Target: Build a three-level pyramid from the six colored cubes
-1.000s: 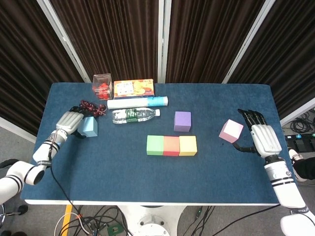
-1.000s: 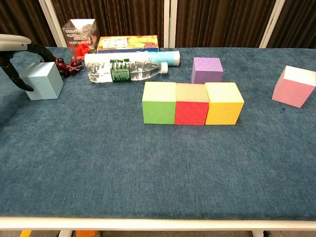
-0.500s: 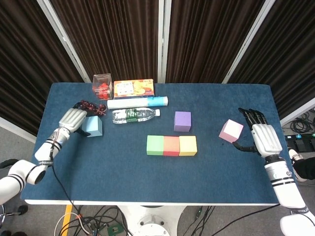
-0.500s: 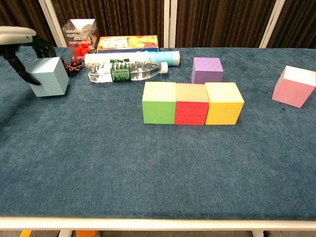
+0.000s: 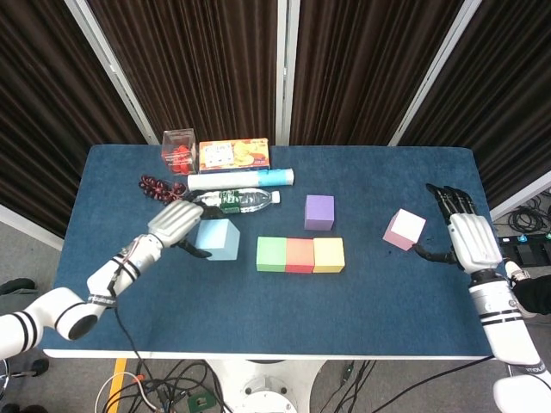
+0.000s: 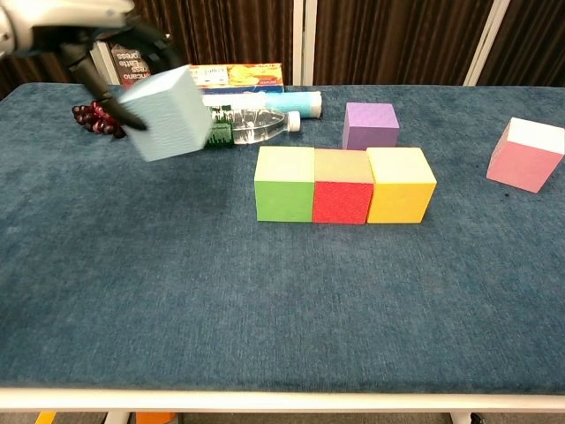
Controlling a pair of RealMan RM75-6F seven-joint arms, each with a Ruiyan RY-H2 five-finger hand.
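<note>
My left hand (image 5: 175, 223) holds a light blue cube (image 5: 218, 239) above the table, left of the row; in the chest view the light blue cube (image 6: 168, 113) hangs tilted, gripped by the left hand (image 6: 84, 26). A green cube (image 5: 271, 254), a red cube (image 5: 300, 255) and a yellow cube (image 5: 329, 255) lie side by side, touching, mid-table. Behind them sits a purple cube (image 5: 319, 212). The pink cube (image 5: 405, 230) rests at the right. Beside it my right hand (image 5: 463, 235) is open and holds nothing.
Along the back left lie a water bottle (image 5: 237, 200), a white tube (image 5: 242, 179), a cracker box (image 5: 233, 155), a clear box of red items (image 5: 178, 151) and dark red beads (image 5: 159, 186). The table's front edge (image 5: 258, 354) is near.
My left hand has lifted the light blue cube off the table and carried it right, toward the row of three cubes. The right hand has barely shifted.
</note>
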